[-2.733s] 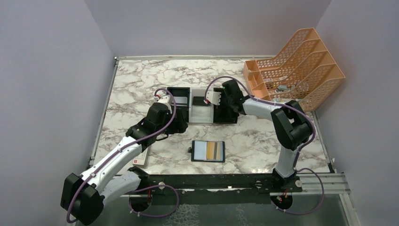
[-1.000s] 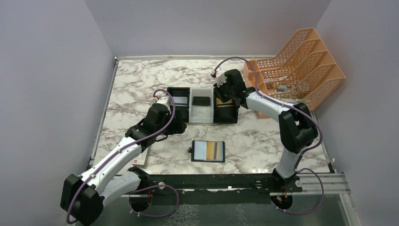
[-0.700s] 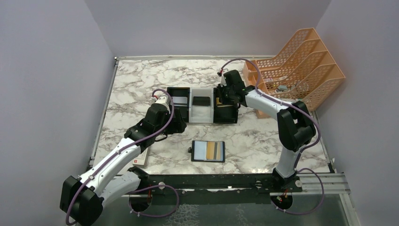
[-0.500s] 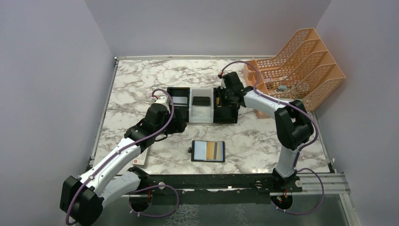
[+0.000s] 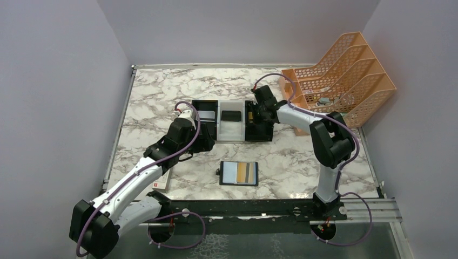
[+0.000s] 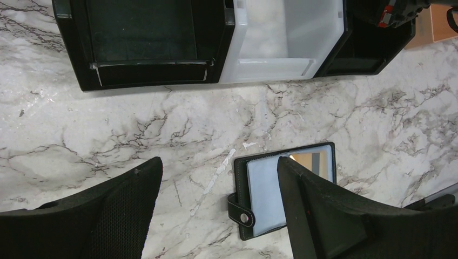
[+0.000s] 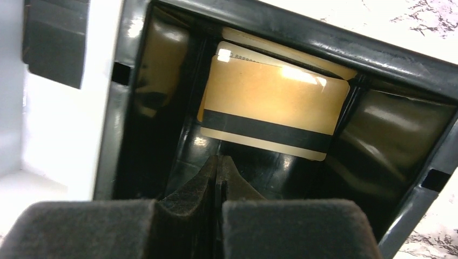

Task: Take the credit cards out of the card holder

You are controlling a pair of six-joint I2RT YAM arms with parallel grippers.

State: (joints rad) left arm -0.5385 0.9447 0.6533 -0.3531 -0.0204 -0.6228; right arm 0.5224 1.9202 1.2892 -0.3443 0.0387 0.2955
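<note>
The card holder (image 5: 239, 173) lies open on the marble near the front edge. Its left panel is bluish-grey, and a gold-tan striped credit card (image 5: 247, 172) sits in its right panel. In the left wrist view the card holder (image 6: 270, 197) is low between the fingers of my left gripper (image 6: 217, 181), which hangs open above it, empty. Another gold credit card (image 7: 273, 105) with a dark stripe lies flat in the tray's right black compartment. My right gripper (image 7: 217, 162) is shut just short of it, with nothing between the pads. From above, the right gripper (image 5: 258, 112) hovers over that compartment.
The black-white-black tray (image 5: 217, 129) stands mid-table, with a small black item (image 5: 231, 115) in its white middle. An orange file rack (image 5: 340, 75) fills the back right corner. A white box with a red mark (image 5: 160, 182) lies under my left arm.
My right gripper turned above the tray's right compartment and closed its jaws empty. The gold card now lies in that compartment. The left arm stayed put.
</note>
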